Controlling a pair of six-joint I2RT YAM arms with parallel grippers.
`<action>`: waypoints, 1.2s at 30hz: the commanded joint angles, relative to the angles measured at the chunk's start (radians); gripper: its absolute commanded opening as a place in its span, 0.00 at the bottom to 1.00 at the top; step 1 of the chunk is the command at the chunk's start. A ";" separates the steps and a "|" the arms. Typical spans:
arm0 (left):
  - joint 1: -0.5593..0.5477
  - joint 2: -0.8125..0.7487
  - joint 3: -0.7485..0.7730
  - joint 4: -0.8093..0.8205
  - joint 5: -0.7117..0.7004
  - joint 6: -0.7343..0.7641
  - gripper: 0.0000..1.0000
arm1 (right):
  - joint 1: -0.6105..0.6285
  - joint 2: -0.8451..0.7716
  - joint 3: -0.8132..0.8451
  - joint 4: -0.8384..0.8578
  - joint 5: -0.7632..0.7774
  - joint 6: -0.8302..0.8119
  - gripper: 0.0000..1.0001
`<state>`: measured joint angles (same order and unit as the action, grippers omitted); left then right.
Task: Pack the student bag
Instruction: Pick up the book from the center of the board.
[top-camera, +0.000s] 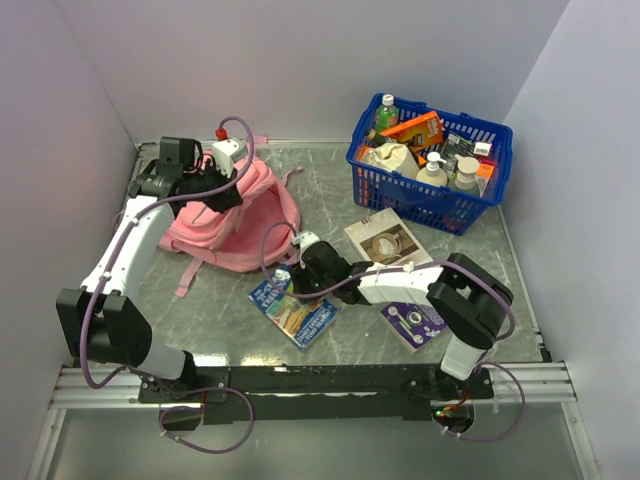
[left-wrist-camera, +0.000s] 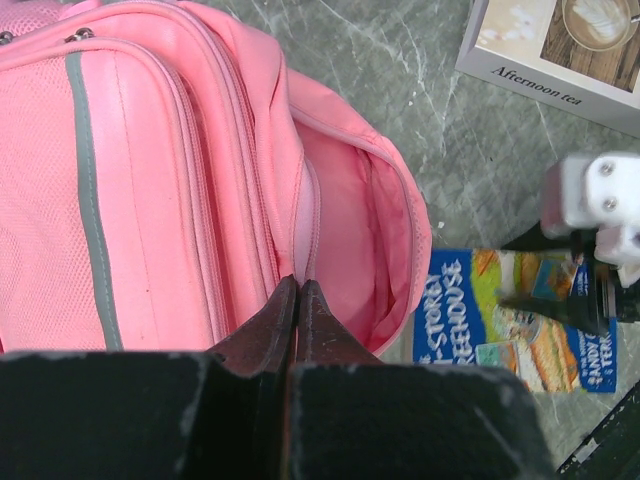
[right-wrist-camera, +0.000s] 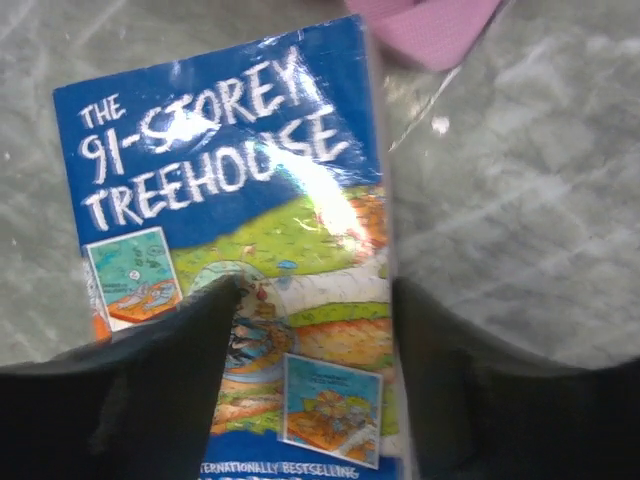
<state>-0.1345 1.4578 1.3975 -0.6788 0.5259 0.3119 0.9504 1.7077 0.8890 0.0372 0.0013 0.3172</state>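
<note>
The student bag (top-camera: 235, 220), a pink fabric backpack, lies at the left of the table with its main compartment gaping open (left-wrist-camera: 350, 230). My left gripper (top-camera: 215, 192) is shut on the edge of the bag's opening (left-wrist-camera: 297, 285) and holds it up. A blue book, "The 91-Storey Treehouse" (top-camera: 297, 312), lies flat on the table in front of the bag. My right gripper (top-camera: 298, 272) is open just above the book (right-wrist-camera: 230, 150). Its fingers straddle the book's right edge (right-wrist-camera: 315, 300): one is over the cover, the other over the table.
A blue plastic basket (top-camera: 372, 172) with bottles and packets stands at the back right. An "Afternoon tea" book (top-camera: 385, 240) and a purple booklet (top-camera: 412, 322) lie to the right of the blue book. A pink strap end (right-wrist-camera: 425, 25) lies beyond the book.
</note>
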 joint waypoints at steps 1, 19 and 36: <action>-0.002 -0.010 0.072 0.033 0.028 0.006 0.01 | 0.010 0.093 -0.053 -0.017 0.025 0.028 0.32; -0.002 -0.004 0.054 0.036 -0.006 0.013 0.01 | -0.059 -0.276 -0.289 0.115 -0.090 0.212 0.00; -0.004 -0.022 0.018 0.033 0.017 0.001 0.01 | -0.355 -0.600 -0.068 0.075 -0.406 0.364 0.00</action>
<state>-0.1352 1.4700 1.4063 -0.6937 0.5102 0.3187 0.6407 1.1187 0.7029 0.0105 -0.2752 0.5842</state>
